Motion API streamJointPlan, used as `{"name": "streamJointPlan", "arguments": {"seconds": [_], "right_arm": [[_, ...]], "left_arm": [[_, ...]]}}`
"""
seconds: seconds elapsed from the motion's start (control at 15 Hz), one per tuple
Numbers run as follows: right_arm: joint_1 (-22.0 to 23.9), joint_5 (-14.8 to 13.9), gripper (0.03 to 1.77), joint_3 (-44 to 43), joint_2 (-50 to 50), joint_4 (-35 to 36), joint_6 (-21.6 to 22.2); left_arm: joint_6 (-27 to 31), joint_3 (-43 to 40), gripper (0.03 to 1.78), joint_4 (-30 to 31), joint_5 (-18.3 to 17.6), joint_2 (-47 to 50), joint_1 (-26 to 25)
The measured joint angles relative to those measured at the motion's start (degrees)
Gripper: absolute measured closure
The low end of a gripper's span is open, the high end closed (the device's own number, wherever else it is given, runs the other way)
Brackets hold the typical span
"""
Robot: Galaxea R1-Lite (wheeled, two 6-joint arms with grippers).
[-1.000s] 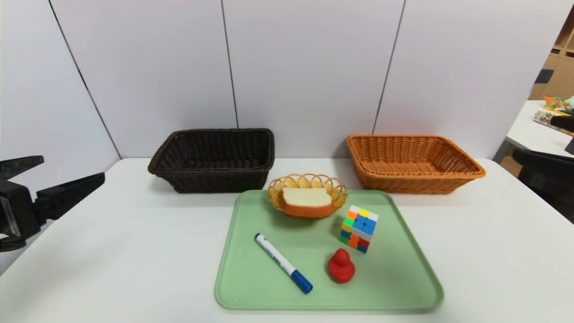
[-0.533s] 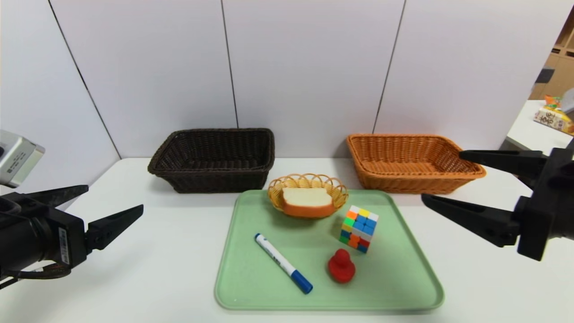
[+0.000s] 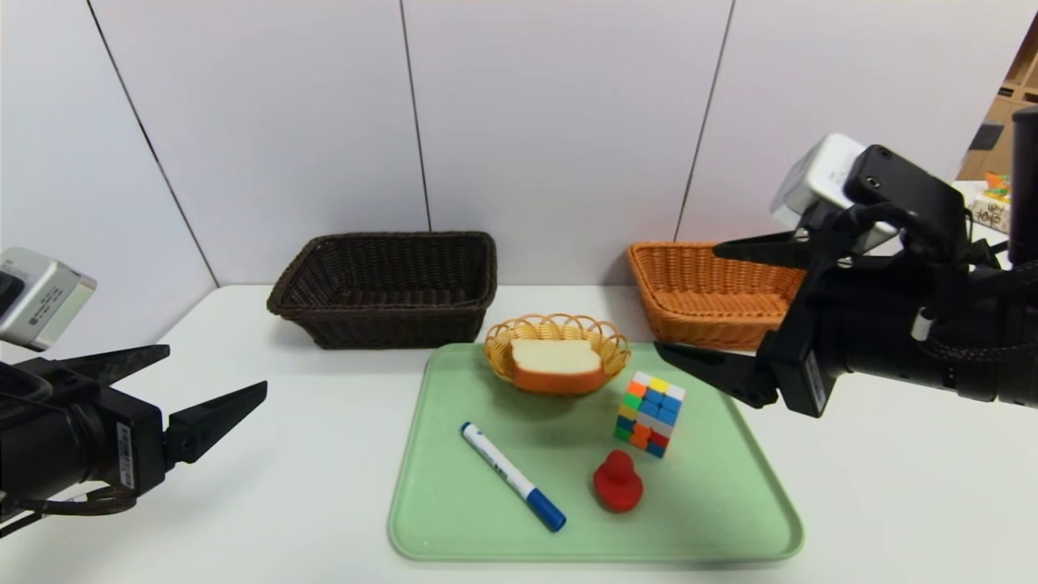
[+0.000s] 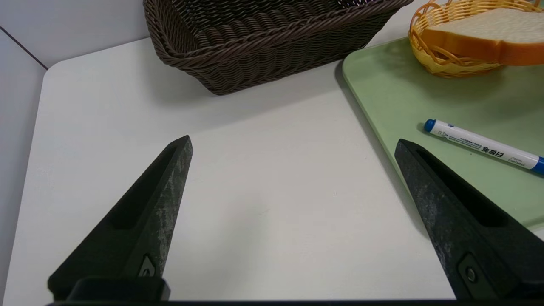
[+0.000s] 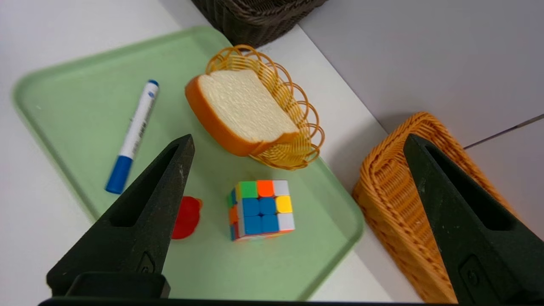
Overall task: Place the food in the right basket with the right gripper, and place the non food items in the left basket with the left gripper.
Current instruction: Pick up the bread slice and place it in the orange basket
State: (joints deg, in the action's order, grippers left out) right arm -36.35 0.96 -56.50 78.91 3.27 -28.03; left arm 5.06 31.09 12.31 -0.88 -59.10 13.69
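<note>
Pictured on a white table [image 3: 308,454]: a pale green tray [image 3: 730,519] laid out with four things for sorting, two large wicker baskets behind it against the wall panels. Set in a small round yellow basket [image 3: 610,339] at the tray's far edge, the food [image 3: 556,363], a thick toy slice of bread, white face up and orange crust toward the camera, raised on the rim and so, by the look of it, easy to take from the side. Beside it and nearer, a puzzle cube [image 3: 649,412] standing on one face; in front of that, a red duck [image 3: 617,480]; lying aslant toward the tray's left side, a marker [image 3: 511,474], blue cap nearest.

Poised above the tray's right edge, just in front of the right basket [image 3: 705,292], the right gripper [image 3: 689,307], fingers spread to the full and holding nothing, one above the other in the head view, angled toward the tray. Bread lying ahead of those tips and lower, clear of them, cube nearer beneath. Over bare table to the left, well apart from the tray, the left gripper [image 3: 212,375], likewise wide and empty, marker its closest target. Behind, the left basket [image 3: 389,288], dark brown; no sorted item visible in either large basket. Sorting apparently not yet begun
</note>
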Motion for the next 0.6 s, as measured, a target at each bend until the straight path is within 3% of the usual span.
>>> {"name": "streamJointPlan", "arguments": {"seconds": [0.13, 0.33, 0.6], "right_arm": [[-0.06, -1.17, 0.1, -3.08, 1.82, -2.97, -6.25], [-0.96, -5.28, 0.1, -5.24, 3.45, -3.11, -14.09], [-3.28, -6.17, 0.1, -7.22, 4.74, -2.89, -23.98]], "left_arm": [[0.06, -0.3, 0.12, 0.0, 0.0, 0.15, 0.02], [0.15, -0.88, 0.12, 0.0, -0.06, 0.94, 0.02], [0.28, -1.88, 0.12, 0.0, -0.09, 1.79, 0.02]]}}
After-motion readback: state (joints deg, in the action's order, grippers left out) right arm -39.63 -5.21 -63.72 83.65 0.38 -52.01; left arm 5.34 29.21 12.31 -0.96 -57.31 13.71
